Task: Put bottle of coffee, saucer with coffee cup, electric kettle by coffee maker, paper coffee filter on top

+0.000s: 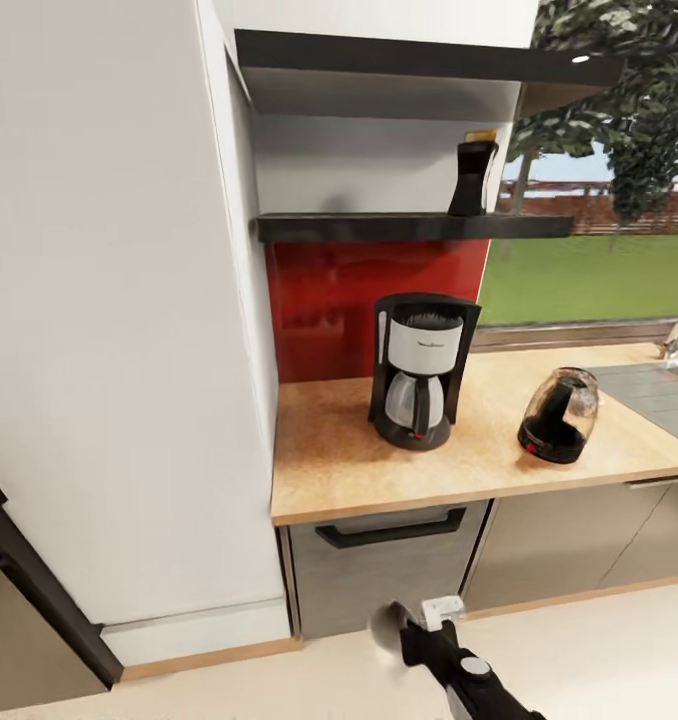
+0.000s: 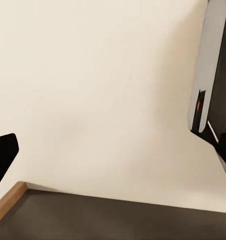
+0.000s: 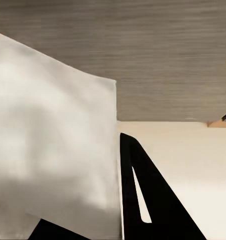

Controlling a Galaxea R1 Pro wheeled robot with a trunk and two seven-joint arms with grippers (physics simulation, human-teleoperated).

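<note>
Nearest us, the right gripper [image 1: 419,622] hangs low before the grey cabinets [image 1: 379,570], pinching the paper coffee filter [image 3: 53,150], which hides one finger. The left gripper's jaws are cut off; we cannot tell their state. Beyond, on the countertop [image 1: 329,460], stand the coffee maker [image 1: 419,370] and, apart, the electric kettle [image 1: 559,415]. Farthest, the bottle of coffee [image 1: 474,175] sits on the kitchen shelf [image 1: 379,227].

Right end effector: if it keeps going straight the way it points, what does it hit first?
Probably the grey brushed cabinet front under the beige speckled countertop. The right end effector, holding the white paper coffee filter, faces that panel; depth is unclear.
</note>
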